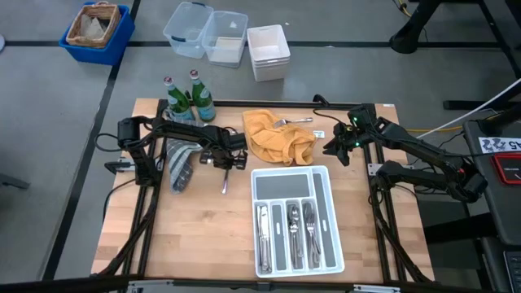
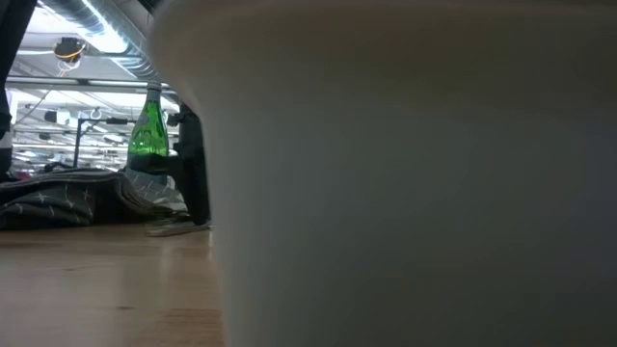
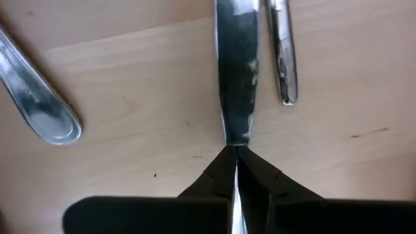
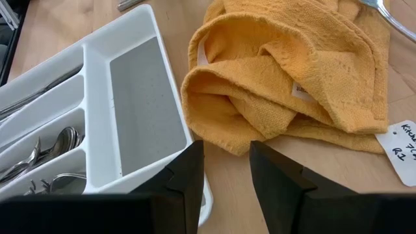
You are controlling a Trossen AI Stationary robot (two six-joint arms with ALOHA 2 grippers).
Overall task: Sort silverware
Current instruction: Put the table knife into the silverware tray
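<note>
A slim silver knife (image 3: 238, 71) lies on the wooden table left of the white tray (image 1: 291, 170), with my left gripper (image 3: 235, 151) shut on it from above. Two more silverware handles (image 3: 284, 58) (image 3: 39, 110) lie on either side of it. The tray's narrow compartments hold sorted silverware (image 1: 286, 228). Another piece (image 1: 293, 121) rests on the yellow cloth (image 1: 277, 134). My right gripper (image 4: 227, 175) hangs open over the table between the cloth and the tray, with nothing between its fingers. My left gripper pinches the knife between its two fingers, where the wide flat part narrows (image 3: 236, 144). The fingers point down and close across the knife's width. A thin strip of metal shows on between them. From the high view the knife (image 1: 225, 183) seems to lie on the table.
Two green bottles (image 1: 187, 98) stand at the table's far left, and a grey striped cloth (image 1: 181, 163) lies left of my left gripper. A paper label (image 4: 404, 140) lies by the yellow cloth. The tray's wall (image 2: 415, 173) fills most of the low view. Bare wood lies near left.
</note>
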